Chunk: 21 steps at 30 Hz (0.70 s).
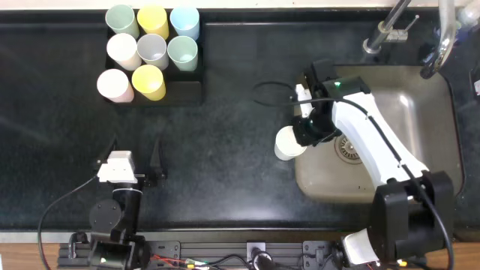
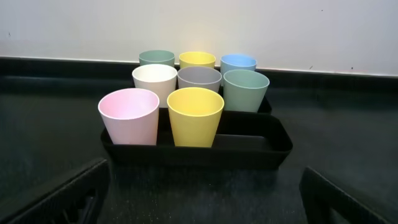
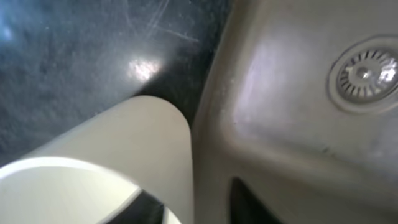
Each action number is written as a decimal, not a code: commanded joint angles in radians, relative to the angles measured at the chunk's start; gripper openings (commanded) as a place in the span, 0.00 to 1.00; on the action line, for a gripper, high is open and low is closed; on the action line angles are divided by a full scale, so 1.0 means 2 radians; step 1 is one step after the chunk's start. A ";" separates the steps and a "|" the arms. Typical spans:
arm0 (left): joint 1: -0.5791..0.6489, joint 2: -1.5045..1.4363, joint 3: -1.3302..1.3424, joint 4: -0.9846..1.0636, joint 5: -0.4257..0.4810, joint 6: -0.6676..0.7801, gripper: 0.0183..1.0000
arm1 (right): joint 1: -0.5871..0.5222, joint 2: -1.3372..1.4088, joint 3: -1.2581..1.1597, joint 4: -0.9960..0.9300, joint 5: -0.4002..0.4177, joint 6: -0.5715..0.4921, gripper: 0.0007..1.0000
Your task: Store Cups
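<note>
Cream cup (image 1: pixel 287 143), black tray (image 2: pixel 199 157), speckled black counter (image 1: pixel 225 176).

A dark, speckled counter (image 1: pixel 225 165) carries a steel sink (image 1: pixel 427 112) set into one end; the stone runs on from the sink's rim and takes up most of the surface. The sink's basin is rectangular with rounded corners. A round, slotted drain (image 1: pixel 349 148) lies in the sink's floor, toward the wall nearest the long stretch of counter. A metal faucet (image 1: pixel 390 26) stands just behind the sink's back rim, and a bent metal pipe (image 1: pixel 444 37) rises near the sink's back corner. A pale wall (image 2: pixel 199 25) stands behind the counter, on the sink's faucet side. Opposite, beyond the sink's front rim, a strip of wood (image 1: pixel 22 251) borders the counter.
</note>
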<state>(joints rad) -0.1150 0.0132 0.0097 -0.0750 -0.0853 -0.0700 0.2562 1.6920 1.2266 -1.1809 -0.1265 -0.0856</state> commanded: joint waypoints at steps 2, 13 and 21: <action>0.005 -0.005 -0.001 -0.001 0.003 0.009 1.00 | 0.007 0.002 0.012 0.002 -0.002 0.011 0.11; 0.005 -0.005 -0.001 -0.001 0.003 0.009 1.00 | 0.013 -0.014 0.100 -0.019 -0.028 0.017 0.04; 0.005 -0.005 -0.001 -0.001 0.003 0.009 1.00 | 0.048 0.013 0.332 -0.008 -0.047 0.062 0.04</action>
<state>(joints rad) -0.1150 0.0132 0.0097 -0.0750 -0.0853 -0.0700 0.3119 1.6947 1.7664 -1.2045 -0.1890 -0.0135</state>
